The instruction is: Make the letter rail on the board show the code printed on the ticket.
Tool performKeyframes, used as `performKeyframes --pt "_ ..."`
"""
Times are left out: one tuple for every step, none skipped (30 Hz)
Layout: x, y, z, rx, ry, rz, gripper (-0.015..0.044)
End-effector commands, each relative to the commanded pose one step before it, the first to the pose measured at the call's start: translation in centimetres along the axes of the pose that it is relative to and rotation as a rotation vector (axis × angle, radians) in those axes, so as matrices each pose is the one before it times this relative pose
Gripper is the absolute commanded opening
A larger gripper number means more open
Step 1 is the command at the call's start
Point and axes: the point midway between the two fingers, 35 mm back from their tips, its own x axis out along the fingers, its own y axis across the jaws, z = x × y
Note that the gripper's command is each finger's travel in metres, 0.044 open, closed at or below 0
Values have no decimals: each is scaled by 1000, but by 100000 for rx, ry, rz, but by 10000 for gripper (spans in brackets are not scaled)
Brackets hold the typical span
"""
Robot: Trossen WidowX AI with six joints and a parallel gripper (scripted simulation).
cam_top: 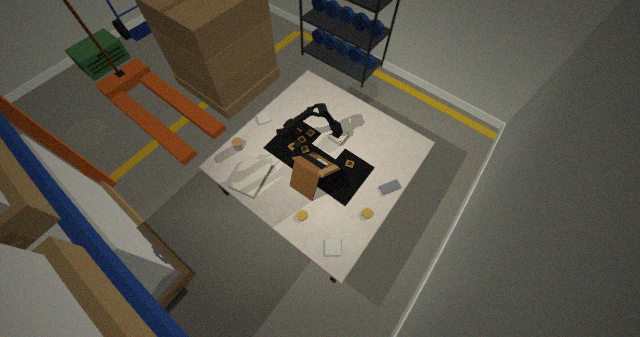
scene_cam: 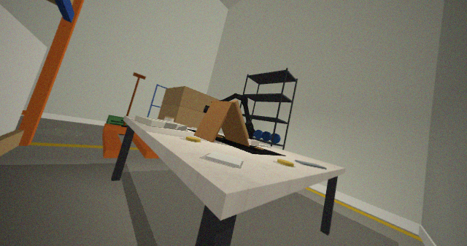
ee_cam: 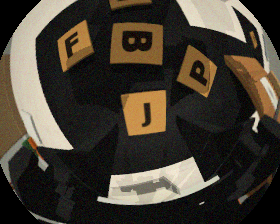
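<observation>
Picking first tile: claw spread, empty, above tile J; B at 12 o'clock; next descend, pinch.

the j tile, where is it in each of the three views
Top: the J tile is probably the leftmost of the cluster on the black mat; letters are unreadable here.
Exterior: not visible, hidden behind the brown board.
Wrist: centre, nearest the camera, below the B tile.
Shared landmark: the black mat, seen in all three views.
</observation>
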Motion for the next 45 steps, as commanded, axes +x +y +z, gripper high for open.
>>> performKeyframes --pt "119 1 103 417 -436 167 340" --pt "0 0 0 0 0 0 340" --pt "0 0 0 0 0 0 340" --pt "0 0 0 0 0 0 340" --pt "0 0 0 0 0 0 340" --pt "0 0 0 0 0 0 340" --pt "0 0 0 0 0 0 340" --pt "0 0 0 0 0 0 340" --pt "0 0 0 0 0 0 340" --pt "0 0 0 0 0 0 340" --pt "0 0 0 0 0 0 340" --pt "0 0 0 0 0 0 340" --pt "0 0 0 0 0 0 340" --pt "26 0 -1 0 0 0 340" --pt "53 1 -1 0 0 0 340" --pt "75 1 -1 0 0 0 340" --pt "98 1 -2 0 0 0 340" --pt "123 1 -2 0 0 -1 340" --pt "147 1 -1 0 0 -1 340" --pt "162 1 -1 0 0 -1 340" --pt "165 0 0 0 0 -1 340" --pt "165 0 1 0 0 -1 340" --pt "165 0 2 0 0 -1 340" --pt "165 -1 2 0 -1 -1 340" --pt "165 -1 3 0 -1 -1 340" --pt "165 -2 4 0 -1 -1 340" --pt "135 -2 4 0 -1 -1 340" --pt "81 -1 3 0 0 -1 340" --pt "27 0 1 0 0 0 340" --pt "0 0 0 0 0 0 340" --pt "0 0 0 0 0 0 340" --pt "0 0 0 0 0 0 340" --pt "0 0 0 0 0 0 340" --pt "0 0 0 0 0 0 340" --pt "0 0 0 0 0 0 340" --pt "0 0 0 0 0 0 340" --pt "0 0 0 0 0 0 340" --pt "0 0 0 0 0 0 340" --pt "0 0 0 0 0 0 340" --pt "0 0 0 0 0 0 340" --pt "0 0 0 0 0 0 340" --pt "0 0 0 0 0 0 340" --pt "0 0 0 0 0 0 340" --pt "0 0 0 0 0 0 340" --pt "0 0 0 0 0 0 340"
